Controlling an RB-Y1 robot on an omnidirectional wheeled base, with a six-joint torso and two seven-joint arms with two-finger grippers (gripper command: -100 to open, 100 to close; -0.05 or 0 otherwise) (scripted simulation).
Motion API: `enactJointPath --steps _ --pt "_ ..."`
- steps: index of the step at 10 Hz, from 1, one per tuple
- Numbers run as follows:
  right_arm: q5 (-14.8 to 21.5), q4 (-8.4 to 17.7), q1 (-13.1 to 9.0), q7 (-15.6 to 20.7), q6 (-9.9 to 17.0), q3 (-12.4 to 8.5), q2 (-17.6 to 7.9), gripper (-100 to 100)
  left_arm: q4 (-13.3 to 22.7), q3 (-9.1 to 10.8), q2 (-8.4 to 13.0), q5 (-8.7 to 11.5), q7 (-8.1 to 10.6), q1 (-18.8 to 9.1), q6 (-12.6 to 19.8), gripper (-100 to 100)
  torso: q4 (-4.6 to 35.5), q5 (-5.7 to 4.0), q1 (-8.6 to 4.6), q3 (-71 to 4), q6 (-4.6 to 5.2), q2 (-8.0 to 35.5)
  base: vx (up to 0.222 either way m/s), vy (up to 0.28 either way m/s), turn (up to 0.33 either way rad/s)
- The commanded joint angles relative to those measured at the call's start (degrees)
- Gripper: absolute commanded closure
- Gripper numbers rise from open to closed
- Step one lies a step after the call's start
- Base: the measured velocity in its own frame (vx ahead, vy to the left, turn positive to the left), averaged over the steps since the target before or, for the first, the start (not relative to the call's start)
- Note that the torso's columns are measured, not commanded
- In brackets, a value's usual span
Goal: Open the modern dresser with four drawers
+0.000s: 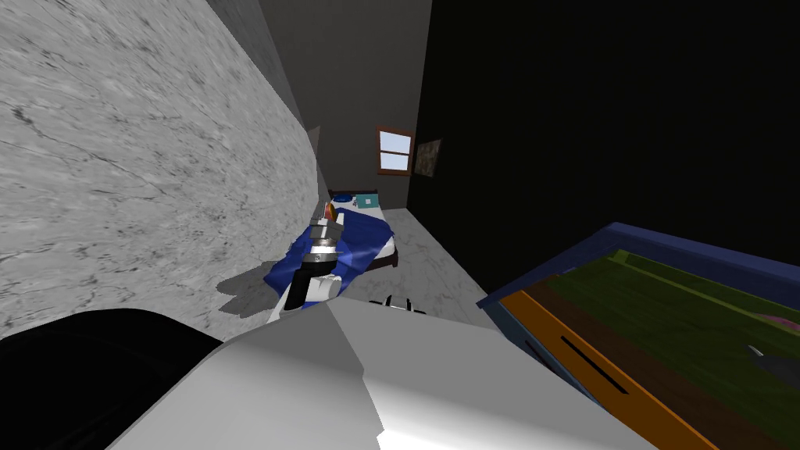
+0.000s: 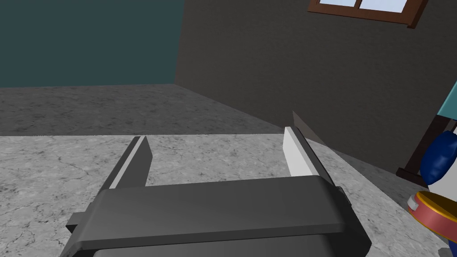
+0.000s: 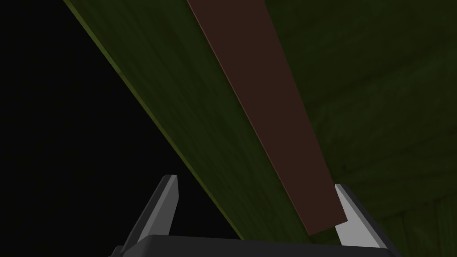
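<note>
I am looking at the dresser [image 1: 664,328] sitting at the lower right of the head view, close beside me. It is showing a blue frame, an orange front with a dark slot [image 1: 594,365] in it, a brown band and green boards behind. My right gripper [image 3: 255,181] is pointing at it from close up, its fingers standing apart with the end of a brown strip between them. One fingertip is sitting just by the end of the brown strip [image 3: 263,111] running across a dark green board [image 3: 379,111], and a black area [image 3: 58,134] is showing past the board's edge. My left arm [image 1: 316,262] is reaching forward, well apart from the dresser, toward a bed [image 1: 367,242] with a blue cover. The left gripper [image 2: 216,134] is hanging open and empty above a grey marbled floor [image 2: 44,178], with a brown-framed window [image 2: 366,9] showing on the dark wall ahead
</note>
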Motion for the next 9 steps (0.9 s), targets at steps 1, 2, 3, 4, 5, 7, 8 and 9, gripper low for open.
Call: enactJointPath --steps 1,2,3,4,5,7,8,9 --pt "-1.99 2.26 1.28 -1.05 -2.28 -0.48 -3.24 -100 0.0 0.0 0.0 0.0 0.0 0.0 0.0 0 0.04 0.14 0.18 0.03 -0.02 0.08 0.058 0.009 -0.039" --pt "-2.65 2.64 1.82 -1.35 -2.75 -0.54 -4.09 -100 0.0 0.0 0.0 0.0 0.0 0.0 0.0 0 0.07 0.2 0.42 0.12 -0.05 0.21 0.037 0.009 -0.024" --pt "-3.3 3.03 2.35 -1.66 -3.21 -0.6 -4.95 -100 0.0 0.0 0.0 0.0 0.0 0.0 0.0 0 0.12 0.28 0.63 0.2 -0.02 0.35 0.028 0.015 -0.037" --pt "-3.12 2.29 2.24 -1.5 -2.28 0.06 -4.25 -100 0.0 0.0 0.0 0.0 0.0 -0.01 0.0 0 0.16 0.41 0.78 0.21 -0.05 0.39 0.013 0.001 -0.006" --pt "-3.22 2.42 2.26 -1.58 -2.35 0.19 -4.32 0 0.0 0.0 0.0 0.0 0.0 -0.01 0.0 0 0.14 0.34 0.77 0.23 -0.02 0.39 0.0 0.0 0.0" --pt "-3.21 2.44 2.33 -1.56 -2.41 0.39 -4.11 0 0.0 0.0 0.0 0.0 0.0 -0.01 0.0 0 0.12 0.28 0.62 0.2 0.02 0.34 0.0 0.0 0.0" --pt "-3.21 2.45 2.35 -1.56 -2.45 0.47 -4.03 0 0.0 0.0 0.0 0.0 0.0 -0.01 0.0 0 0.11 0.24 0.57 0.18 0.03 0.3 0.0 0.0 0.0" --pt "-3.21 2.46 2.37 -1.56 -2.48 0.55 -3.96 0 0.0 0.0 0.0 0.0 0.0 -0.01 0.0 0 0.09 0.21 0.53 0.17 0.03 0.28 0.0 0.0 0.0"
